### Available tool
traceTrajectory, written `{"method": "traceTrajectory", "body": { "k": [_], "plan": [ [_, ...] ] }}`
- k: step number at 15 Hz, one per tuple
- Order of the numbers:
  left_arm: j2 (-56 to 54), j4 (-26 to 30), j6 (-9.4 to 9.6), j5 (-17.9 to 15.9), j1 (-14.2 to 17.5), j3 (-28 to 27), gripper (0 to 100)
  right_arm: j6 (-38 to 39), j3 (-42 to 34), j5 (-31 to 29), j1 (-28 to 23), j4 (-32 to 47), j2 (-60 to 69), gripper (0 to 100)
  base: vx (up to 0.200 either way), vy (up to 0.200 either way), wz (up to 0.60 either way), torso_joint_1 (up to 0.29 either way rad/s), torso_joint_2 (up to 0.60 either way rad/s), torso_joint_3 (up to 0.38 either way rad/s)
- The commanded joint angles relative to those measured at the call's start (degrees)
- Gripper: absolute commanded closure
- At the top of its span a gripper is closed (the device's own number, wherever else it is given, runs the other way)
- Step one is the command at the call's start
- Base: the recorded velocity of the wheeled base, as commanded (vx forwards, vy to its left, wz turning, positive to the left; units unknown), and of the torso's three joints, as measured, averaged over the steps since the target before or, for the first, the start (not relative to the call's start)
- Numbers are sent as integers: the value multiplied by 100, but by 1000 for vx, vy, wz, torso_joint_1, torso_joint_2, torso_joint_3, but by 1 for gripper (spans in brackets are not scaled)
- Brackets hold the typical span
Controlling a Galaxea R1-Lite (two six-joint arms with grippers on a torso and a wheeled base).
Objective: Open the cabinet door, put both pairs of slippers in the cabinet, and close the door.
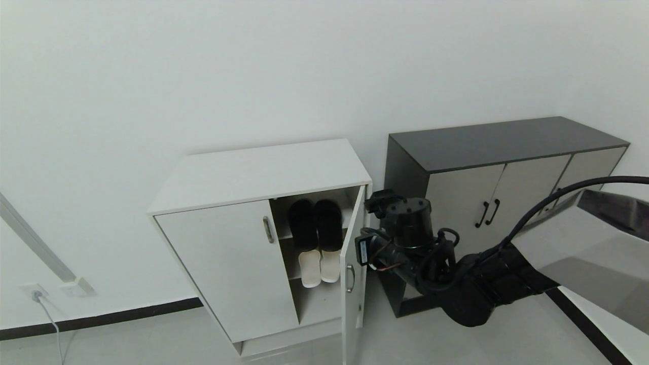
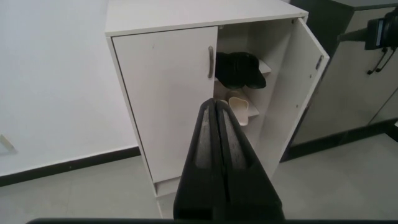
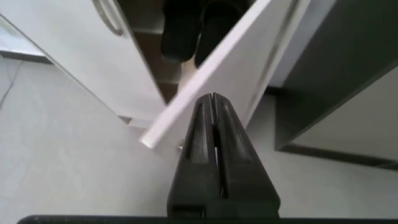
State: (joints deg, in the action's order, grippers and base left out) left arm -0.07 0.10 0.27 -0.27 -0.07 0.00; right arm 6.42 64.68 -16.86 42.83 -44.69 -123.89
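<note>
**Operator:** Where do my tools stand?

**Spotter:** Your right gripper [image 3: 214,99], with its black tapered fingers pressed together on nothing, sits just outside the smooth white laminate cabinet door [image 3: 236,68]. I'd judge it is placed there to push the door. Your left gripper [image 2: 216,104] is likewise closed and empty, facing the cabinet from farther off.

**Operator:** And the slippers?

**Spotter:** The soft black pair of slippers [image 1: 314,223] lies on the upper shelf and the cream pair of slippers [image 1: 319,266] on the one below, inside the boxy white cabinet [image 1: 253,175]. I'd say only shutting the door is left.

White on the cabinet [image 1: 258,172], black on the upper slippers [image 1: 315,223], cream on the lower slippers [image 1: 319,267], dark grey on the neighbouring cupboard [image 1: 497,144].
</note>
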Motion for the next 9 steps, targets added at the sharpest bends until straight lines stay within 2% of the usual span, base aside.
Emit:
{"method": "traceTrajectory", "body": {
  "k": [1,2,7,9],
  "plan": [
    [7,-1,0,0,-1,0,100,-159,-237,-2,-37,-180,190,100,0,0,0,0,0,0],
    [7,-1,0,0,-1,0,100,-238,-263,-2,-46,-224,199,100,0,0,0,0,0,0],
    [7,-1,0,0,-1,0,100,-265,-378,7,-37,-347,190,100,0,0,600,0,1,3],
    [7,-1,0,0,-1,0,100,-273,-483,86,-55,-602,173,100,0,0,0,0,0,0]
  ]
}}
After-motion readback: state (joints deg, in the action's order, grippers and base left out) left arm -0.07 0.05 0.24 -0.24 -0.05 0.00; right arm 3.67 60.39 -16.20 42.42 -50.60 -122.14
